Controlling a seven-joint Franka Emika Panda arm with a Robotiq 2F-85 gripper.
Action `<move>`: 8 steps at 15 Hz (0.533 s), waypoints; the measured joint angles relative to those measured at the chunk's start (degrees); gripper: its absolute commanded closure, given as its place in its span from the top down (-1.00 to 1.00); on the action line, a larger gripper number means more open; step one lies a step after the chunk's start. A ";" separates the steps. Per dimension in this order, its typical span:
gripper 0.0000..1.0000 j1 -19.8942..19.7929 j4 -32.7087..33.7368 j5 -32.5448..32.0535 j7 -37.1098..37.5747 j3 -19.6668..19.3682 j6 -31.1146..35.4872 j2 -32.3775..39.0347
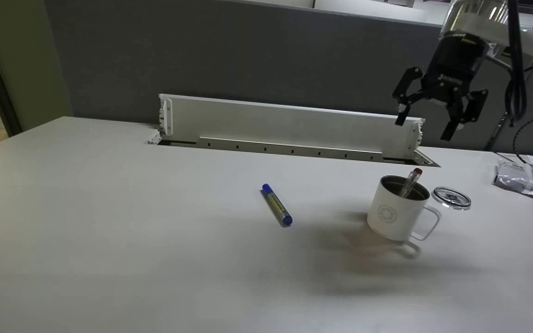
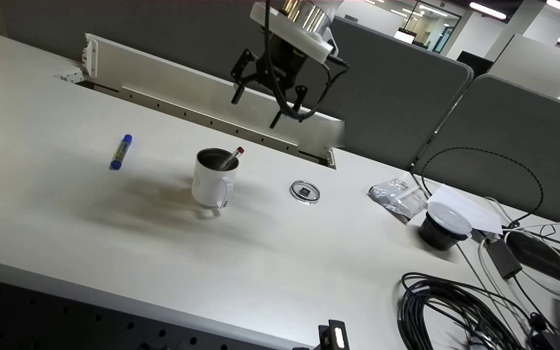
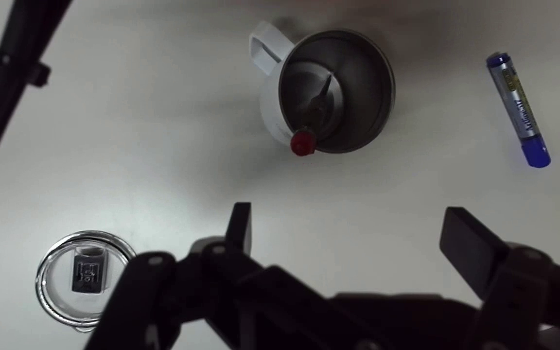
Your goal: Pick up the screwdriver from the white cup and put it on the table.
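Note:
The screwdriver (image 1: 410, 184) leans inside the white cup (image 1: 393, 216), its red-ended handle above the rim. The screwdriver (image 2: 231, 159) and the cup (image 2: 207, 187) show likewise in an exterior view. In the wrist view the screwdriver (image 3: 315, 113) has its thin tip down on the dark inside, and the upright cup (image 3: 271, 111) has its handle at upper left. The cup stands on the off-white table (image 1: 155, 240). My gripper (image 1: 424, 127) is open and empty, well above the table and behind the cup; its fingers (image 3: 348, 221) are wide apart in the wrist view.
A blue-capped marker (image 1: 277, 206) lies beside the cup. A clear round lid (image 2: 305, 192) lies on the cup's other side. A white slotted tray (image 1: 285, 122) runs along the far edge. A silver bag (image 2: 399, 194), a black tub (image 2: 438, 233) and coiled cables (image 2: 416, 311) lie farther right.

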 measured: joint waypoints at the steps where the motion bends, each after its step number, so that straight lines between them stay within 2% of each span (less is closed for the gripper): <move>1: 1.00 -0.21 1.48 0.00 0.00 0.35 -0.26 1.91; 5: 1.00 -0.10 6.35 -1.82 1.42 0.57 -4.30 8.41; 8: 1.00 -0.07 7.96 -3.72 4.16 0.23 -7.04 10.40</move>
